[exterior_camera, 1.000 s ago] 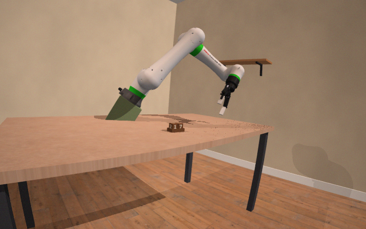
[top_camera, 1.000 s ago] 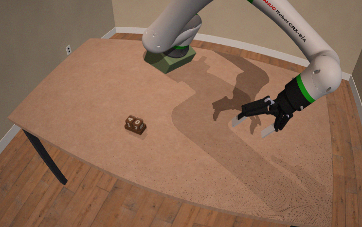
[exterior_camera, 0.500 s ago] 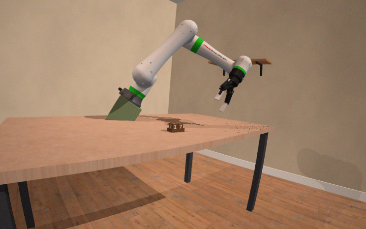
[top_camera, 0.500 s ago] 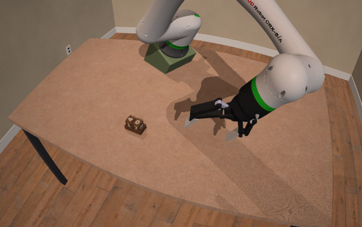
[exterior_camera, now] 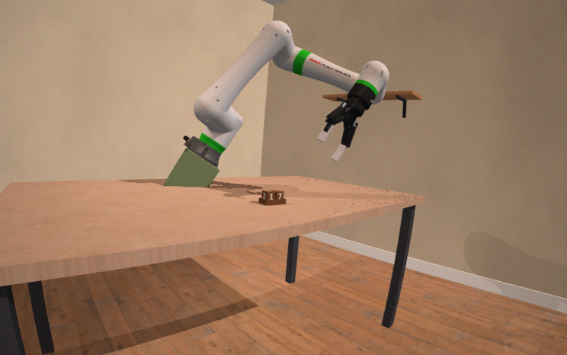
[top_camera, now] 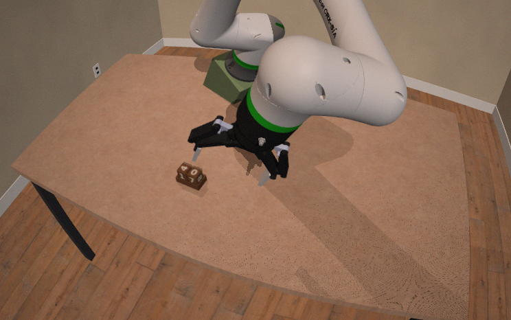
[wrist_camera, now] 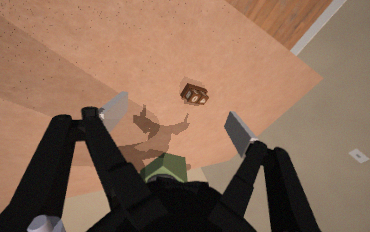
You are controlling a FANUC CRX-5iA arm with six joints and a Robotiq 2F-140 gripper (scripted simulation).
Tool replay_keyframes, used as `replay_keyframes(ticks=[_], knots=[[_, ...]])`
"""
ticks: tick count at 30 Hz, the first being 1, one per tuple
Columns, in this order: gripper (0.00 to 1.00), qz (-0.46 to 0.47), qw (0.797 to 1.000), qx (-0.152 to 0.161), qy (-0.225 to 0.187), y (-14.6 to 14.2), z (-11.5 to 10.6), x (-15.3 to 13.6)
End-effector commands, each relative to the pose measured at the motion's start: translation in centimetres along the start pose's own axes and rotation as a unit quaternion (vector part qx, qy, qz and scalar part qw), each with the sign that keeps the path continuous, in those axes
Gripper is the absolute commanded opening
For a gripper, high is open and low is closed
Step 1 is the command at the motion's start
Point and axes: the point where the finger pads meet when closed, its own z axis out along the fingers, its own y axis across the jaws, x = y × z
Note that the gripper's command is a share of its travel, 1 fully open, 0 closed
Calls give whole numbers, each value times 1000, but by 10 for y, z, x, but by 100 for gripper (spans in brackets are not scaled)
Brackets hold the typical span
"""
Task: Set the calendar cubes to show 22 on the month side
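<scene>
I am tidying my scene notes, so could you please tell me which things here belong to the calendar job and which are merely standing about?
For the job:
- small brown wooden tray
- two brown wooden number cubes, showing 2 and 7 in the exterior view
- black two-finger gripper, open, hanging above the table

Just there:
- wooden wall shelf
- white wall socket

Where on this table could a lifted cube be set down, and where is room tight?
Bare wood borders the small brown wooden calendar tray on every side, widest toward the table's right side in the top view. It tightens toward the green robot base, where the black gripper hangs open overhead.
</scene>
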Motion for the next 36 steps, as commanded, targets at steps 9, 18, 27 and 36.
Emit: replay_keyframes(ticks=[9, 18, 27, 36], knots=[[100, 32, 993, 111, 9, 77, 58, -34], [100, 81, 976, 193, 63, 113, 102, -68], [100, 122, 958, 231, 116, 134, 124, -88], [100, 128, 955, 235, 124, 136, 127, -90]])
